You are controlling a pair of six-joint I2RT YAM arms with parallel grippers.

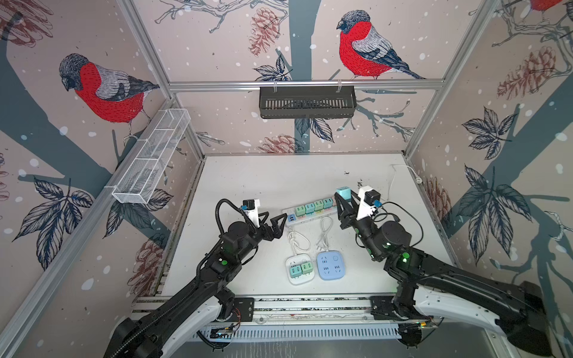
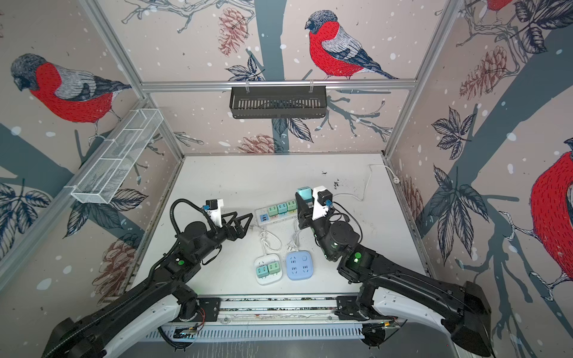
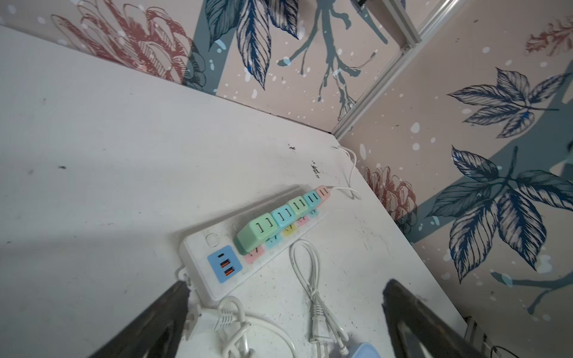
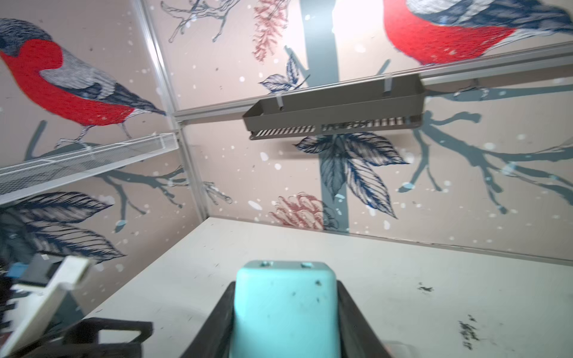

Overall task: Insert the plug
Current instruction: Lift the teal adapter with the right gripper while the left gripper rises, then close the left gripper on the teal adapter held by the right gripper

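Right gripper (image 4: 285, 284) clamps the plug (image 4: 285, 313); my left wrist view, unlike the right, shows the strip (image 3: 194, 248) before the spread left gripper (image 3: 286, 286).

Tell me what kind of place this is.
Probably a robot test cell: aluminium frame holding wallpapered panels, left arm and right arm mounted on a rail, power strip laid out on the table.

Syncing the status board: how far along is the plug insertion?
Done: five plugs sit in the power strip, two in the white square socket. In hand: right gripper shut on a light blue plug, raised over the strip's far end; left gripper open, empty. Left: lower it into the free blue square socket, likely.
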